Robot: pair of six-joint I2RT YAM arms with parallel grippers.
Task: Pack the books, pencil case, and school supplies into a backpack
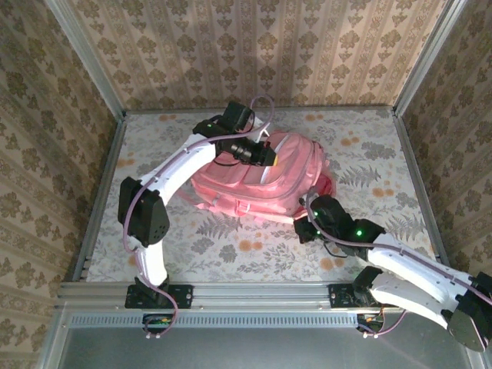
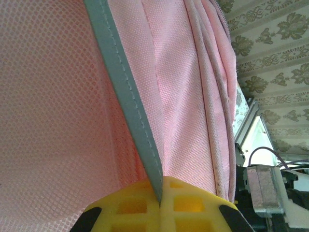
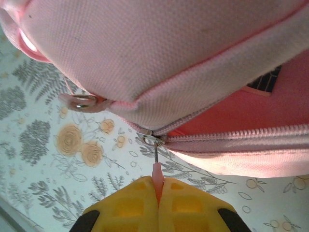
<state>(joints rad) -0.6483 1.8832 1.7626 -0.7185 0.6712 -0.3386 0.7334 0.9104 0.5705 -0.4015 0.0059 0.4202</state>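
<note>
The pink backpack lies in the middle of the table. My left gripper reaches over its top; its yellow fingers are shut on a grey-teal trim band of the pink fabric, with mesh cloth to the left. My right gripper is at the bag's near right corner, shut on the pink zip pull hanging from the metal slider. To the right of the slider the zip gapes, showing darker pink lining. Part of a dark, grid-patterned item shows inside the open zip; the other books, pencil case and school supplies are out of view.
A floral cloth covers the table, bounded by metal rails and patterned walls on three sides. A pink tab with a metal eyelet hangs from the bag beside the slider. Part of the frame stands beyond the bag.
</note>
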